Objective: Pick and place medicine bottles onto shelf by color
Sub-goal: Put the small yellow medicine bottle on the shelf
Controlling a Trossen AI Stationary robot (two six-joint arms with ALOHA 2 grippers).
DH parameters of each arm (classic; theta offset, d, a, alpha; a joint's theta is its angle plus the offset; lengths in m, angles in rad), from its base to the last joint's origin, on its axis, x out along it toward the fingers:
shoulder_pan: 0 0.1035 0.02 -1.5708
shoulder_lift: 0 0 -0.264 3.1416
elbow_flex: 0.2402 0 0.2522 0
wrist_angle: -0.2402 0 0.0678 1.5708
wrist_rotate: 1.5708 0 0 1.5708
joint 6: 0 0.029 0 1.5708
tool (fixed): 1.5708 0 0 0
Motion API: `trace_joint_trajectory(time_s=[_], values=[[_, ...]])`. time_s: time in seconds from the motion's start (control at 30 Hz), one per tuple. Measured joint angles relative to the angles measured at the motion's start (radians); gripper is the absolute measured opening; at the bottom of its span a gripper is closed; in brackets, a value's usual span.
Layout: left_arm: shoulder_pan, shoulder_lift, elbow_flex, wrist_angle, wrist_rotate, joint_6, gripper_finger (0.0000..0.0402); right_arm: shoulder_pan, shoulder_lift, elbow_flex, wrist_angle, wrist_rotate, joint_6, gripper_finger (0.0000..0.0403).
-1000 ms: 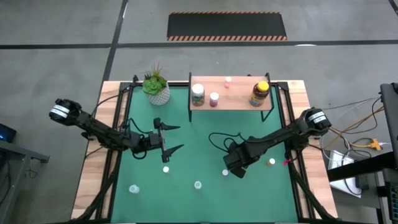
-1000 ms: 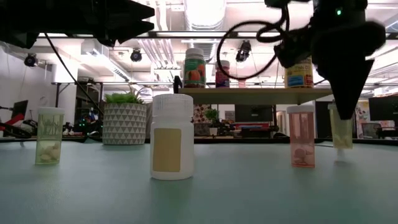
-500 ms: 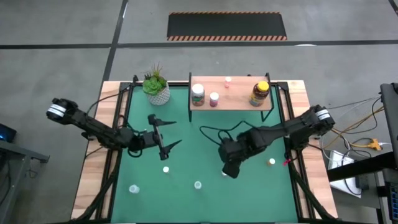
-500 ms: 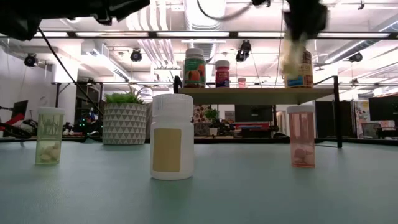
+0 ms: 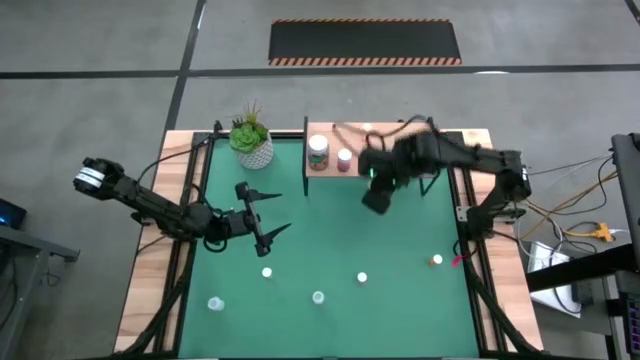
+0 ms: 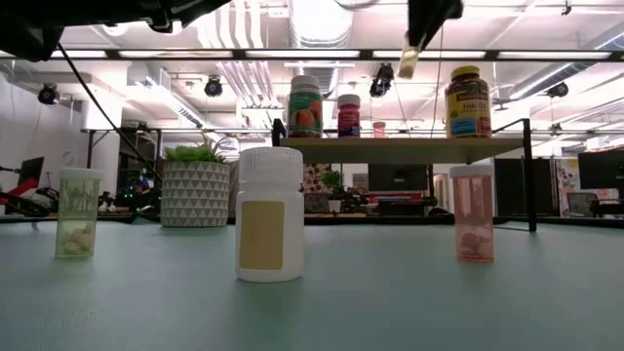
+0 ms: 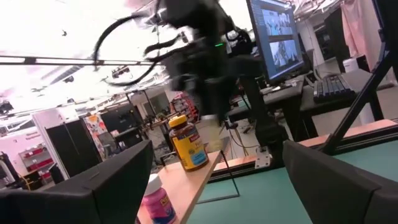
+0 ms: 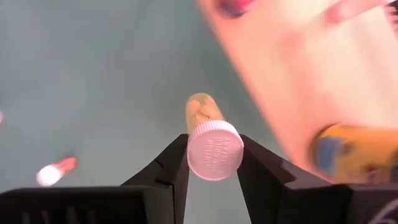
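The shelf (image 5: 372, 160), a light wood top on thin black legs, stands at the desk's far edge and carries a green-labelled white-capped bottle (image 5: 318, 150), a small pink bottle (image 5: 345, 158) and a tiny pink bottle (image 5: 367, 129). A larger amber yellow-lidded jar (image 6: 467, 101) stands upright on the same shelf. One amber white-capped bottle (image 8: 211, 142) is clamped in the right pincer (image 8: 212, 163) in the air, and five more bottles stand upright on the green desk: (image 5: 267, 272), (image 5: 215, 303), (image 5: 318, 297), (image 5: 362, 278), (image 5: 437, 261).

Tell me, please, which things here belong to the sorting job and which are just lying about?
Part of the job:
- shelf
- yellow bottle held in the right gripper
- bottles on the shelf
- bottles on the table

Lying about:
- potted plant
- left gripper, open, waiting
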State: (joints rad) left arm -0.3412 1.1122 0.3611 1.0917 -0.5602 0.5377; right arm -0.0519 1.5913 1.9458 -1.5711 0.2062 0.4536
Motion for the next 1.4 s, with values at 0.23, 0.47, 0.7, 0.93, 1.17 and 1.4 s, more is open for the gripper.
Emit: trace_joint_trajectory(time_s=[0.23,0.47,0.7,0.93,1.17,1.4], values=[[0.000,-0.001,0.024,0.101,0.001,0.116,0.0341,-0.299,0.000,0.003,0.002,-0.058,-0.192,0.0102],[0.000,-0.002,0.026,0.165,0.001,0.154,0.0341,-0.470,0.031,-0.027,0.018,-0.136,-0.350,0.0103],[0.000,0.006,0.026,0.156,0.002,0.153,0.0341,-0.478,0.097,-0.022,0.027,-0.139,-0.446,0.0106],[0.000,0.006,0.017,0.156,0.002,0.151,0.0341,-0.479,0.137,-0.023,0.029,-0.128,-0.473,0.0109],[0.000,0.006,0.012,0.156,0.002,0.150,0.0341,-0.479,0.147,-0.023,0.043,-0.127,-0.442,0.0140],[0.000,0.006,0.010,0.156,0.002,0.149,0.0341,-0.479,0.146,-0.018,0.039,-0.098,-0.427,0.0179]])
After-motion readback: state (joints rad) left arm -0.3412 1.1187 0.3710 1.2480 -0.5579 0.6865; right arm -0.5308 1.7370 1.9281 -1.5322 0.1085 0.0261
